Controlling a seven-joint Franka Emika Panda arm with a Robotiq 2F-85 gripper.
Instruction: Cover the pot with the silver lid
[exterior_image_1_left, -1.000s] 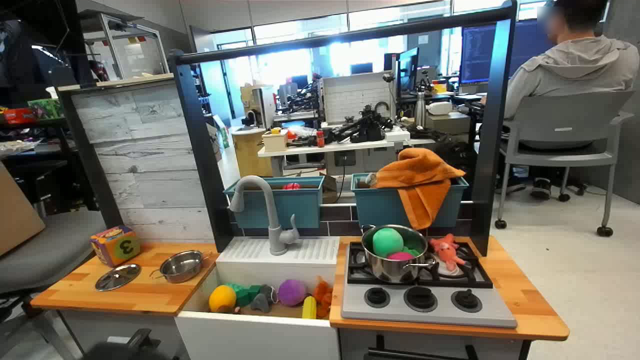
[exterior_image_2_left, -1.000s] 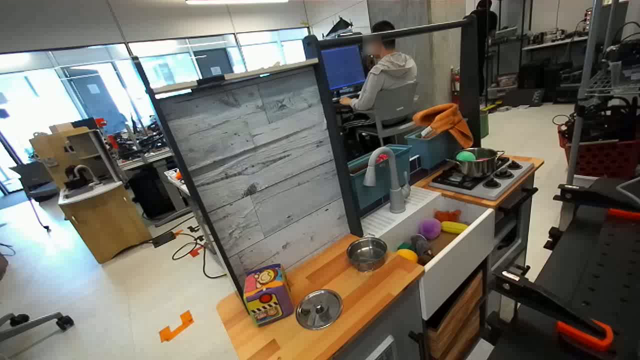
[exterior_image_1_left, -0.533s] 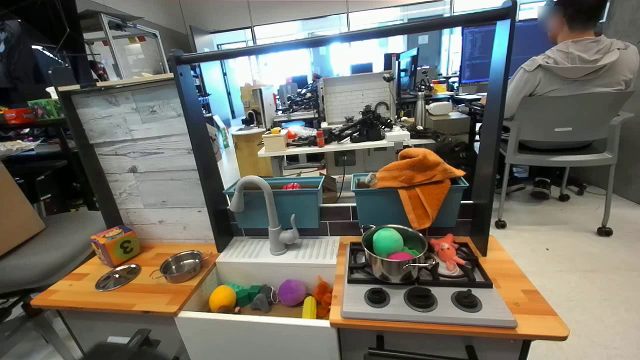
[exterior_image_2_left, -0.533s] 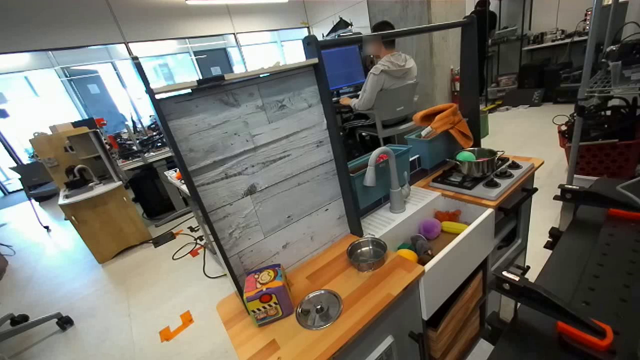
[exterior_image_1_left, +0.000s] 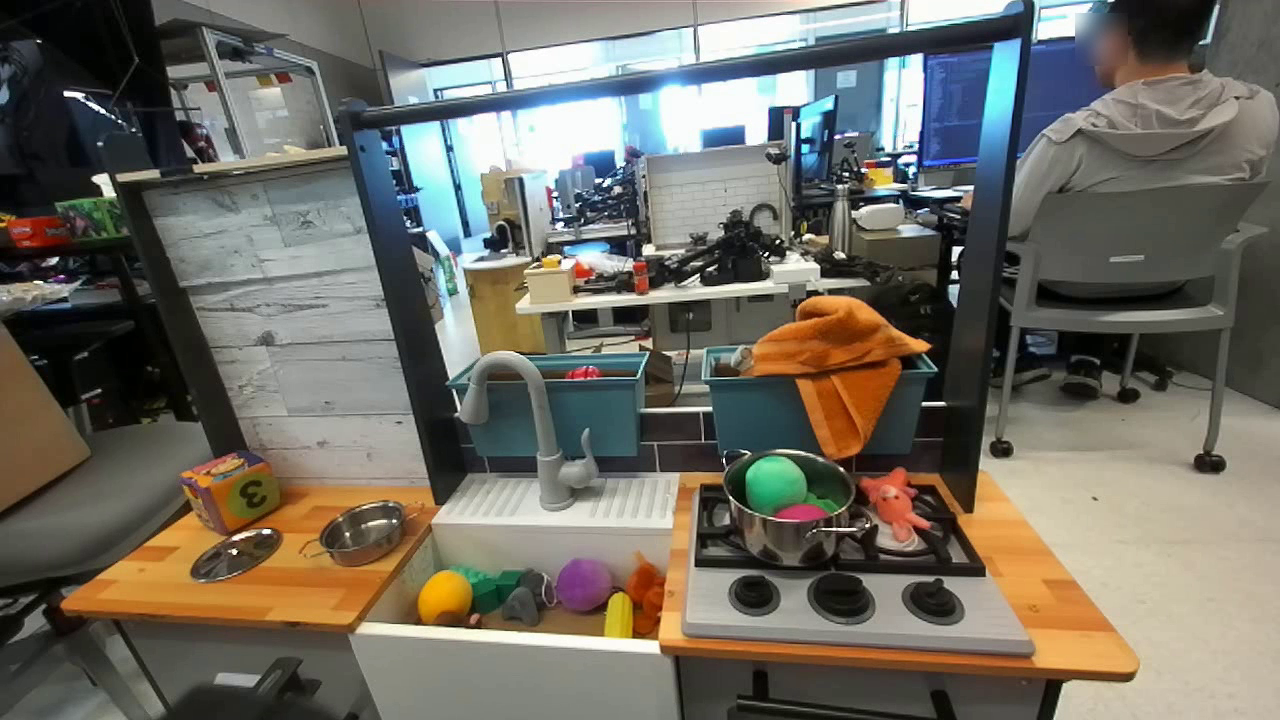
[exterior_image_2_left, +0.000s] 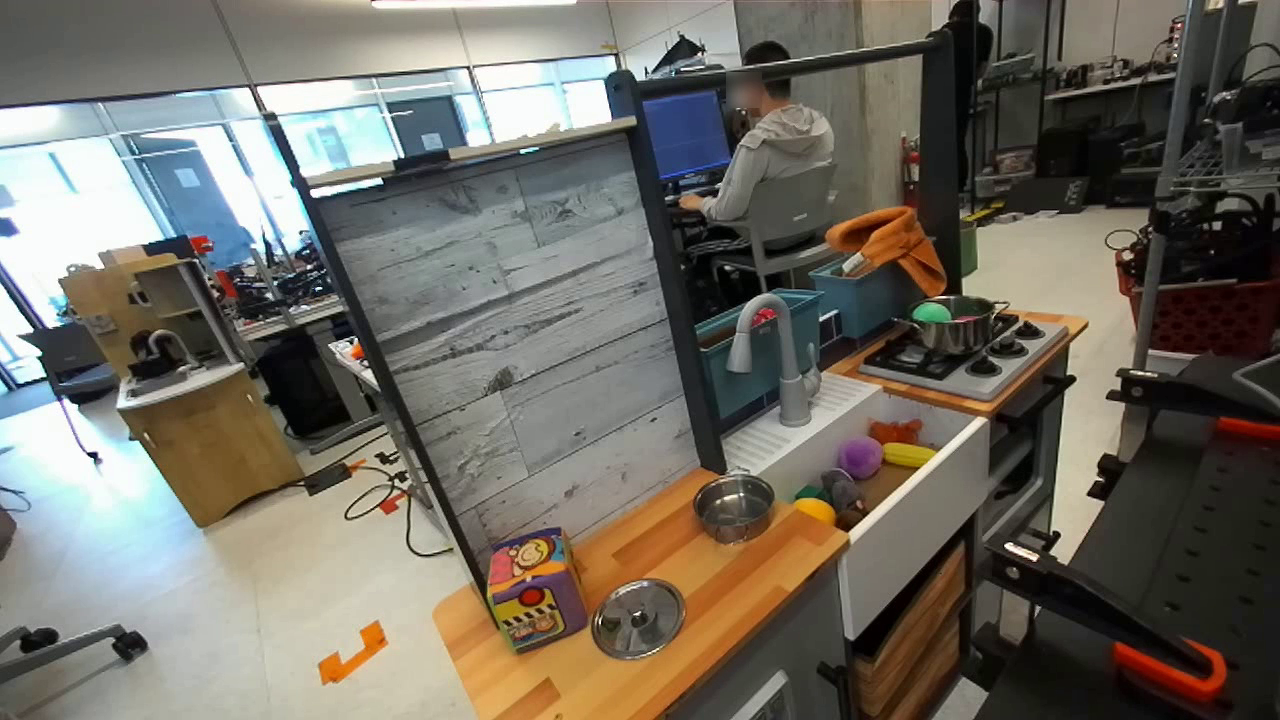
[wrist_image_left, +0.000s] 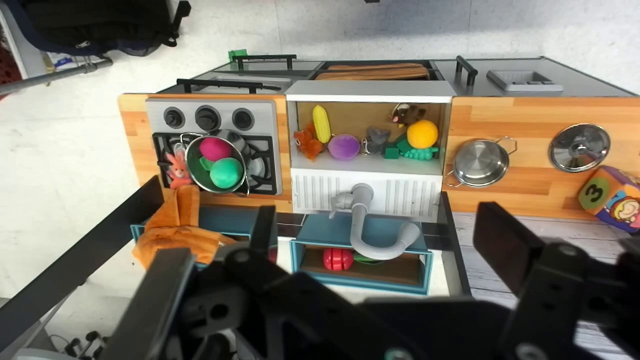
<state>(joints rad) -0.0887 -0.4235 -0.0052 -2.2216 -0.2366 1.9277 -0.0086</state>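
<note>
Silver lid (wrist_image_left: 580, 148) lies flat, knob up, on the wooden counter (wrist_image_left: 530, 112), just beside the number-3 toy cube (wrist_image_left: 611, 196). Silver pot (wrist_image_left: 481, 163) stands uncovered on the same counter, between lid and white sink (wrist_image_left: 370, 90). Gripper (wrist_image_left: 377, 232) shows in the wrist view, jaws spread wide apart.

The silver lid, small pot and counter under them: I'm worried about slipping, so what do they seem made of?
Silver lid: likely polished metal, judging by its sharp reflections. Small pot: seemingly metal, perhaps steel, shiny, with bright highlights inside. Counter: probably satin wood, by its patchwork strips; laminate possible.
</note>
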